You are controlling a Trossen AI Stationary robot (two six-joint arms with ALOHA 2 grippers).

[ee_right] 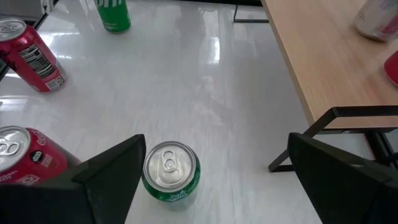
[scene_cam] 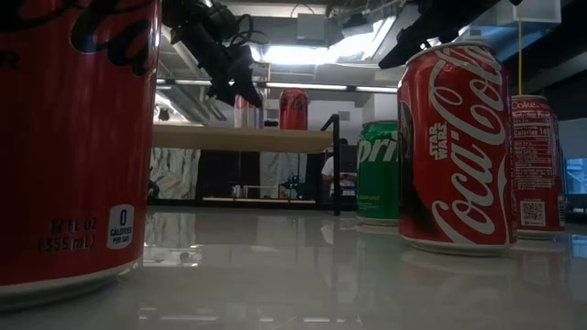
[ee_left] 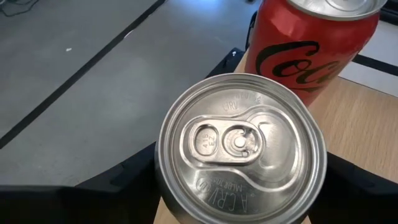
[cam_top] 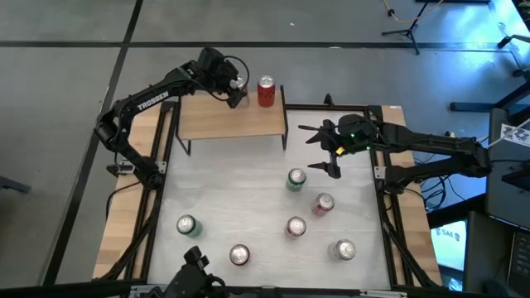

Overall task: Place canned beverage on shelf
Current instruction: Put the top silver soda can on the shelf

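The shelf (cam_top: 232, 122), a light-wood board on black legs, stands at the table's far side. A red cola can (cam_top: 266, 91) stands on its far right corner and shows behind the gripped can in the left wrist view (ee_left: 311, 46). My left gripper (cam_top: 236, 85) is shut on a silver-topped can (ee_left: 239, 146) at the shelf's far edge, just left of the red can. My right gripper (cam_top: 330, 153) hangs open over the table right of the shelf, above a green can (ee_right: 169, 171) that stands on the tabletop. My left gripper pinches the silver-topped can by its side wall just under the rim (ee_left: 168, 198), one finger (ee_left: 118, 183) on each side. The fingers come slanting down from the table's left. The can is upright; in the low view its bottom (scene_cam: 246, 123) reaches the shelf top.
Several more cans stand on the white tabletop: red ones (cam_top: 324, 204) (cam_top: 296, 226), silver-topped ones (cam_top: 342, 249) (cam_top: 239, 254) and a green one (cam_top: 187, 224). The shelf's near half (cam_top: 224, 128) is bare wood. Black frame rails (cam_top: 385, 207) run along the table's sides.
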